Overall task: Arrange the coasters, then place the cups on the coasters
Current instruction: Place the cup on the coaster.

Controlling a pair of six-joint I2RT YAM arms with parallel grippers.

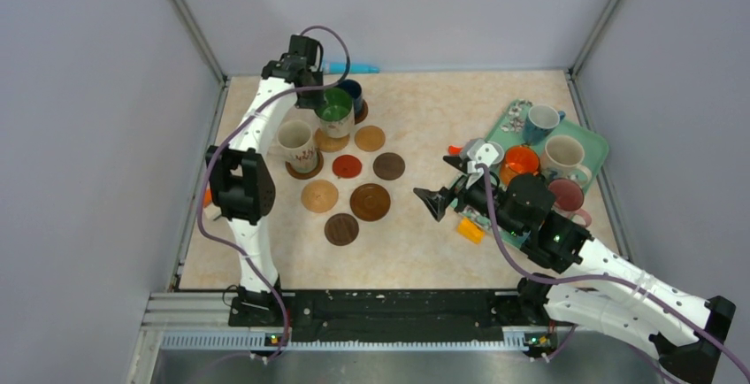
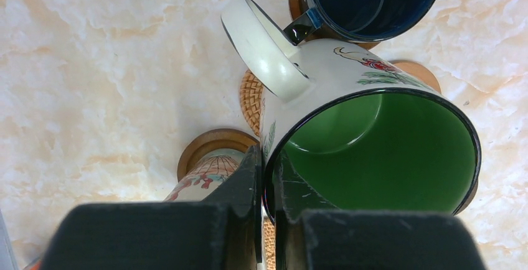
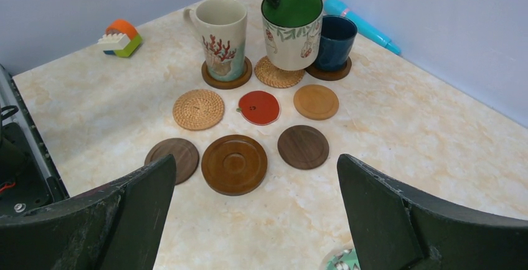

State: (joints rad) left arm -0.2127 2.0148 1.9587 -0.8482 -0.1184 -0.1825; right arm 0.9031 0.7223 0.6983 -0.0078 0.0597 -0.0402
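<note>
Closest to me, the right end effector (image 1: 440,188) hangs over the surface (image 3: 405,133) with its jaws spread wide, nothing between them. Just right of it I see the teal tray (image 1: 594,139) carrying a pink mug (image 1: 566,195), an orange mug (image 1: 519,161), a cream mug (image 1: 564,151) and a light blue mug (image 1: 539,122).

Ahead of that end effector six coasters lie bare. In the near row are the dark flat coaster (image 3: 172,158), the larger ridged coaster (image 3: 234,163) and the walnut coaster (image 3: 303,147). Behind them sit the woven coaster (image 3: 198,109), the red coaster (image 3: 258,107) and the tan coaster (image 3: 316,101). None of these touch one another.

Further back, the coral-print mug (image 3: 222,30) stands upright on a brown coaster (image 3: 226,81). Beside it, the left end effector (image 2: 268,176) is clenched on the rim of the green-lined mug (image 3: 291,30), one finger inside and one outside. That mug is over a second woven coaster (image 3: 277,77); from the left wrist view it looks tilted, and I cannot tell if its base sits flat. Right against it, the dark blue mug (image 3: 335,40) rests on its own coaster (image 3: 330,72).

At the far wall lies a teal marker (image 3: 364,27), and some toy blocks (image 3: 120,38) sit off at the left edge.
</note>
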